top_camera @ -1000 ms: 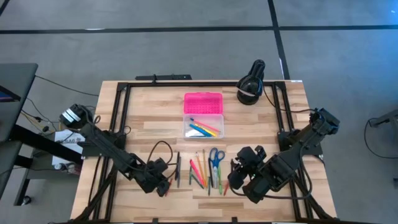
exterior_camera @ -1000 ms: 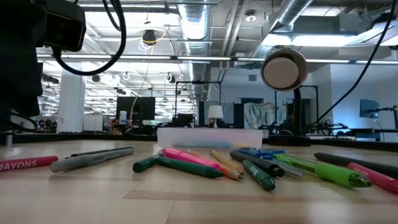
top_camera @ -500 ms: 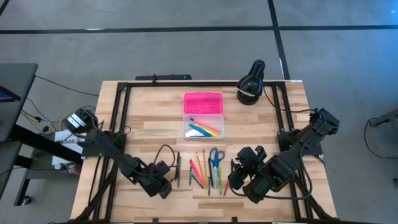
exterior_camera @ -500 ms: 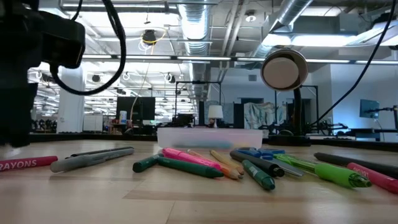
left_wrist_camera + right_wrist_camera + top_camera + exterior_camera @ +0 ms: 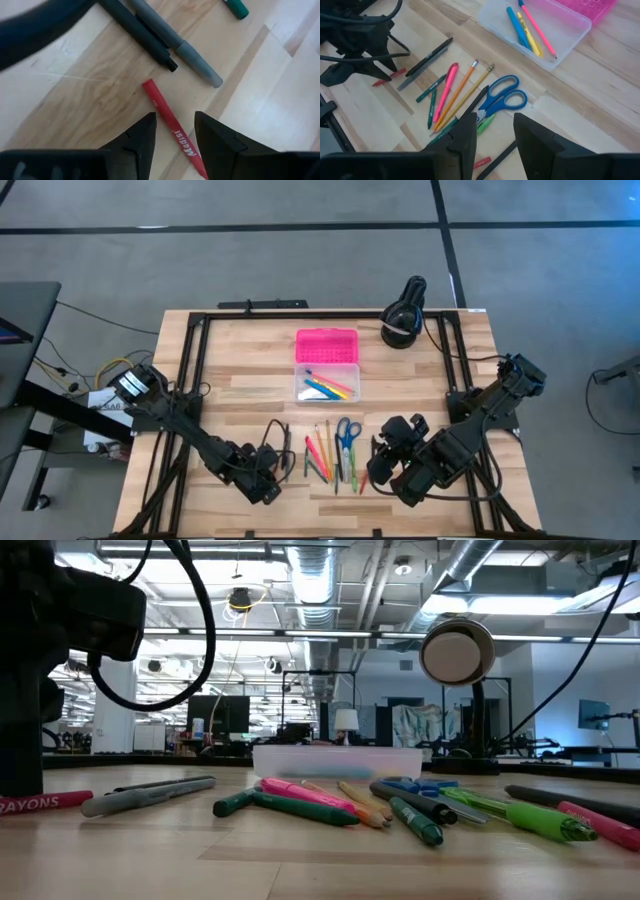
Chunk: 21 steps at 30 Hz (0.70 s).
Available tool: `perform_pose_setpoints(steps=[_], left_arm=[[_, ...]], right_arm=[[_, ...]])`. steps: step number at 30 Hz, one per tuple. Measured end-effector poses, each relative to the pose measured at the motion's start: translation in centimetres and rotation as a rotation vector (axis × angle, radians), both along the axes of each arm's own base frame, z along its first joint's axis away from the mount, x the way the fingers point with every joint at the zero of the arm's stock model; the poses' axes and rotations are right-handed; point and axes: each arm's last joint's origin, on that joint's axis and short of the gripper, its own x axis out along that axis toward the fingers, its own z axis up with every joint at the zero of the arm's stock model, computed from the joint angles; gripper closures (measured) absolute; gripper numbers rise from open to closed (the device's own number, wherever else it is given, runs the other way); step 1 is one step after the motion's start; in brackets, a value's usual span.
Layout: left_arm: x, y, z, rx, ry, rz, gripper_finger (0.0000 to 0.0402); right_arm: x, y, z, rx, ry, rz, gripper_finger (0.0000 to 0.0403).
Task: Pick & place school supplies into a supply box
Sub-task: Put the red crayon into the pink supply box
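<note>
My left gripper (image 5: 175,136) is open and low over the table near its near edge (image 5: 265,483). Its fingers stand on either side of a red crayon (image 5: 172,131) that lies flat; I see a gap on both sides. A black pen (image 5: 137,32) and a grey pen (image 5: 175,42) lie just beyond it. More pens and pencils (image 5: 325,452) and blue-handled scissors (image 5: 347,432) lie flat in a row mid-table. The supply box's clear base (image 5: 327,385) holds a few pens, and its pink lid (image 5: 327,344) lies open behind. My right gripper (image 5: 492,135) is open above the table, right of the scissors (image 5: 502,97).
A black round device (image 5: 403,315) stands at the far right of the table and rises behind the pens in the low view (image 5: 457,652). A black frame rail (image 5: 190,370) runs along the table's sides. Bare wood lies between the pens and the box.
My left gripper has moved down and slightly toward the near edge, coming low over the table with its fingers around the red crayon. The pens, the scissors and the box have kept still.
</note>
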Motion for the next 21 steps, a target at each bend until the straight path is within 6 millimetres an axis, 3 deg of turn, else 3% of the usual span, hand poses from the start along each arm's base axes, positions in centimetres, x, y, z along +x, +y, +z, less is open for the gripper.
perform_pose_setpoints(steps=[21], left_arm=[[-0.75, 0.43, -0.25, 0.002, 0.117, -0.009, 0.0269]], right_arm=[[0.29, -0.37, 0.0, -0.001, 0.0, -0.014, 0.028]])
